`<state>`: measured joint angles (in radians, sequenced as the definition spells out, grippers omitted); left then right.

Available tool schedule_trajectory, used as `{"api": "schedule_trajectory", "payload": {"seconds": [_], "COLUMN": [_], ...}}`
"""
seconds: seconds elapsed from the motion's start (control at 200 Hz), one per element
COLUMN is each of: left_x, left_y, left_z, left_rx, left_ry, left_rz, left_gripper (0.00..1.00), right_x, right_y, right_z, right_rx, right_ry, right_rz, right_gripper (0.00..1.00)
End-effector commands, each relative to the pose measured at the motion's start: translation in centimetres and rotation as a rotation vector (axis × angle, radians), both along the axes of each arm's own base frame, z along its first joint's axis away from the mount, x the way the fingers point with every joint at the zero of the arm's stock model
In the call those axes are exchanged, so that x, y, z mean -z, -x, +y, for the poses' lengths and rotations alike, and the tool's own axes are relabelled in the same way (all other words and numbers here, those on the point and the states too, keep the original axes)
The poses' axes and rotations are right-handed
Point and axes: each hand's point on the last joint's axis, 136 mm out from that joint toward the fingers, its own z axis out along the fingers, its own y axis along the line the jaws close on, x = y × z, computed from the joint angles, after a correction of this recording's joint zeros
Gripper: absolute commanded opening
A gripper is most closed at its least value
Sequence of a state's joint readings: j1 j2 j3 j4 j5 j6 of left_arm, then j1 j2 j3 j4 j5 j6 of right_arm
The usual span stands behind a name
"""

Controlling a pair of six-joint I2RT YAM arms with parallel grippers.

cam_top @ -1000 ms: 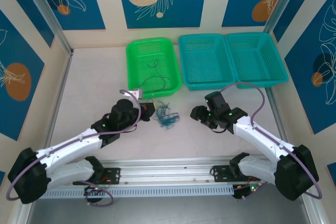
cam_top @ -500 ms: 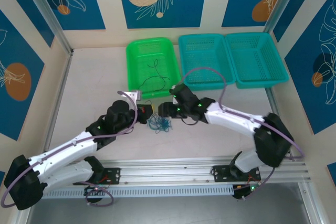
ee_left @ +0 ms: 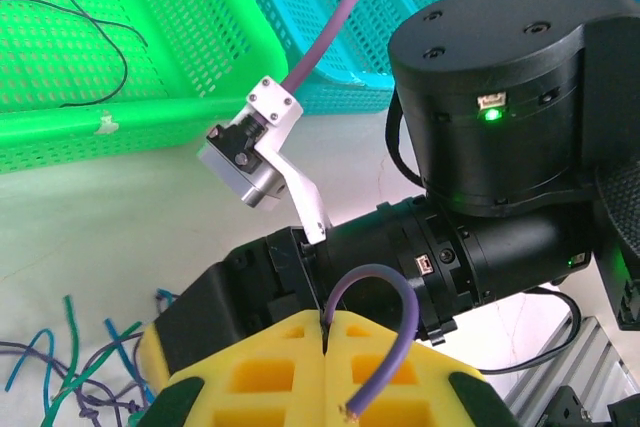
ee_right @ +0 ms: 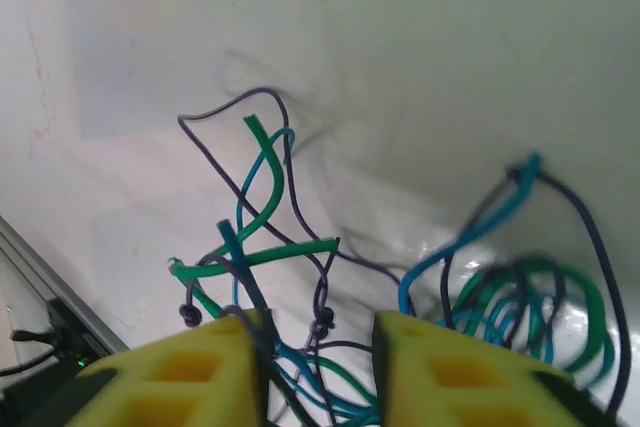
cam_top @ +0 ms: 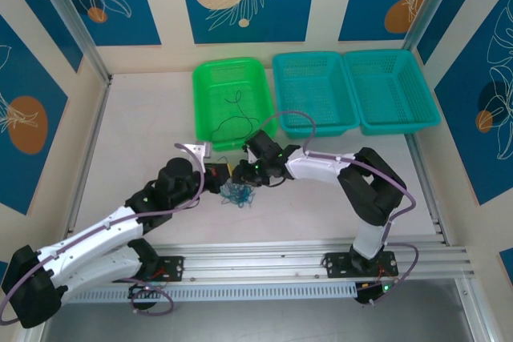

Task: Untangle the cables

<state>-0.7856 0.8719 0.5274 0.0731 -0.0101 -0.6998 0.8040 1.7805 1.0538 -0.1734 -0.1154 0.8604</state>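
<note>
Both pincers crowd one spot in the overhead view. The left pincer (cam_top: 220,175) and right pincer (cam_top: 242,171) sit almost nose to nose over the tangle of cables (cam_top: 238,195). The tangle lies on the white table (cam_top: 144,134), near the front of the green basket (cam_top: 197,102). One black wire (cam_top: 232,122) lies loose inside that basket. From the left wrist, the left pincer's yellow pads (ee_left: 260,372) are clenched flat together with a dark purple strand (ee_left: 385,332) arching out of their seam. It is pinching that strand, which is probably one of the cables. Teal and blue ends (ee_left: 70,367) trail on the table at lower left, and the right arm's black wrist (ee_left: 490,117) looms just beyond. From the right wrist, the right pincer's own pads (ee_right: 175,382) stand apart, released. Green, blue and dark strands thread the gap between them, none nipped yet, and a tighter coil (ee_right: 520,307) sits to the right. Several strands share that gap, so a close here would likely catch more than one. Pulling against the left pincer's hold could then cinch the small knots tighter or drag the whole clump instead of freeing a single cable. With the two heads so near, a careless swing could also knock them together, or the thin strand could slip from the clenched pads.
</note>
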Motion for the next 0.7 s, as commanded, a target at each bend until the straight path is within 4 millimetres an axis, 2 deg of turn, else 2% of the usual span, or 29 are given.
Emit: {"api": "schedule_trajectory", "payload": {"seconds": [0.0,0.03,0.16,0.305,0.41,0.48,0.555,0.64,0.695], "left_x": [-0.1,-0.1,0.3,0.4,0.6,0.7,1.2,2.2,3.0], "left_y": [-0.3,-0.4,-0.3,0.9,1.8,2.2,2.3,2.0,1.7], "left_z": [1.2,1.9,6.5,12.7,15.7,16.5,16.7,16.0,15.2], "left_rx": [-0.056,-0.086,-0.273,-0.477,-0.568,-0.588,-0.593,-0.574,-0.550], "left_ry": [-0.011,-0.019,-0.075,-0.113,-0.112,-0.108,-0.114,-0.123,-0.119], "left_rz": [-0.011,-0.008,0.004,-0.016,-0.028,-0.035,-0.026,-0.001,0.022], "left_gripper": [0.00,0.00,0.00,0.00,0.00,0.00,0.00,0.00,0.00], "right_x": [0.9,0.8,0.0,0.0,0.0,-0.3,-0.6,-0.5,0.3], "right_y": [0.0,-0.4,-2.0,-3.0,-2.8,-2.4,-1.9,-1.4,-0.9], "right_z": [-1.7,-2.4,-7.2,-15.9,-21.9,-24.7,-26.6,-26.9,-26.5], "right_rx": [0.070,0.099,0.262,0.560,0.776,0.865,0.921,0.924,0.902], "right_ry": [0.016,0.022,0.047,0.079,0.072,0.079,0.107,0.118,0.141], "right_rz": [0.042,0.036,-0.009,-0.023,-0.016,-0.028,-0.048,-0.060,-0.045], "right_gripper": [0.05,0.00,0.00,0.00,0.00,0.00,0.00,0.00,0.06]}}
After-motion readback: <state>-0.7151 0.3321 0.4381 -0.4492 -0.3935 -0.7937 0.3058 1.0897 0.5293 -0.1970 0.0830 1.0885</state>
